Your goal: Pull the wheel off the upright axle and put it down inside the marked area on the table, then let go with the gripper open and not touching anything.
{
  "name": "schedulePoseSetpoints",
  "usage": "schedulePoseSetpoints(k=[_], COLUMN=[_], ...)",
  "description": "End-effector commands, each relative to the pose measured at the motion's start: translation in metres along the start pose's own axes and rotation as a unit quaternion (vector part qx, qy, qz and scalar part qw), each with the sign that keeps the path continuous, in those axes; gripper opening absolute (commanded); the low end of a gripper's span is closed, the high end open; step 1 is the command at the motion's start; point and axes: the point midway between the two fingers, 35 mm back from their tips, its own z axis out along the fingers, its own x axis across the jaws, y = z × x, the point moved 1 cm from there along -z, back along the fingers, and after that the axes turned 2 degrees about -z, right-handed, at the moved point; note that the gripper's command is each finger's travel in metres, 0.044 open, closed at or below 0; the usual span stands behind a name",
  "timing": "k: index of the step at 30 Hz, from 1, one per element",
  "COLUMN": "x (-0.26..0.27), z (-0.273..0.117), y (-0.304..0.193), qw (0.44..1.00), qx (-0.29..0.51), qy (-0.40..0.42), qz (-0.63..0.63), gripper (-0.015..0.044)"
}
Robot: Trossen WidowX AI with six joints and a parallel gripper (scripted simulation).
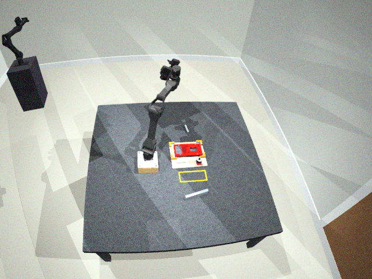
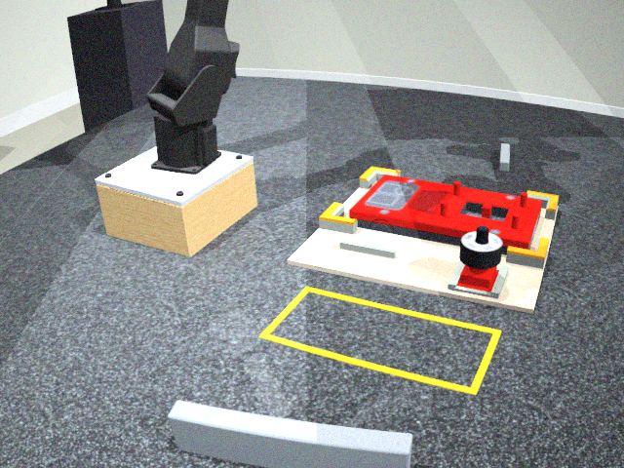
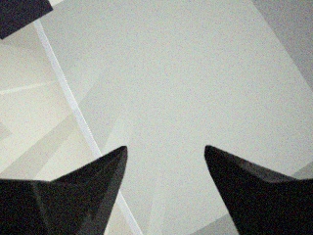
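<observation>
The wheel [image 1: 199, 160] [image 2: 480, 255], black with a pale top face, sits level on the upright axle; the black axle tip [image 2: 482, 233] sticks up through its middle. A red block [image 2: 478, 280] is under the wheel, at the board's front right. The marked area [image 1: 193, 181] [image 2: 403, 310] is a yellow rectangle outline on the table in front of the board, with nothing inside it. My gripper [image 1: 165, 66] [image 3: 165, 151] is open and empty. It is raised high near the table's back side, far from the wheel, and is out of the exterior view.
The pale board [image 1: 177, 164] [image 2: 322, 253] carries a red plate [image 1: 185, 154] [image 2: 438, 223] with upright pegs, between yellow-topped corner brackets. A light bar [image 1: 196, 193] [image 2: 292, 433] lies in front of the marked area; a smaller bar [image 1: 186, 128] [image 2: 504, 156] lies behind the board.
</observation>
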Motion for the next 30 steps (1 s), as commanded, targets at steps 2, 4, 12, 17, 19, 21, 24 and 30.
schedulePoseSetpoints(k=[2, 4, 12, 17, 19, 21, 24, 30], x=[0.005, 0.007, 0.020, 0.030, 0.035, 0.040, 0.049, 0.069], z=[-0.025, -0.038, -0.103, -0.150, -0.170, -0.190, -0.222, -0.289], y=[-0.047, -0.067, -0.139, -0.174, -0.186, -0.197, -0.211, -0.230], qw=[0.990, 0.979, 0.895, 0.815, 0.778, 0.737, 0.671, 0.517], qx=[0.080, 0.116, 0.252, 0.324, 0.350, 0.373, 0.405, 0.453], qy=[0.002, -0.003, -0.049, -0.097, -0.120, -0.144, -0.184, -0.274], qz=[0.112, 0.165, 0.364, 0.470, 0.509, 0.545, 0.594, 0.673], gripper=[0.0300, 0.0300, 0.0300, 0.0300, 0.0300, 0.0300, 0.0300, 0.0300])
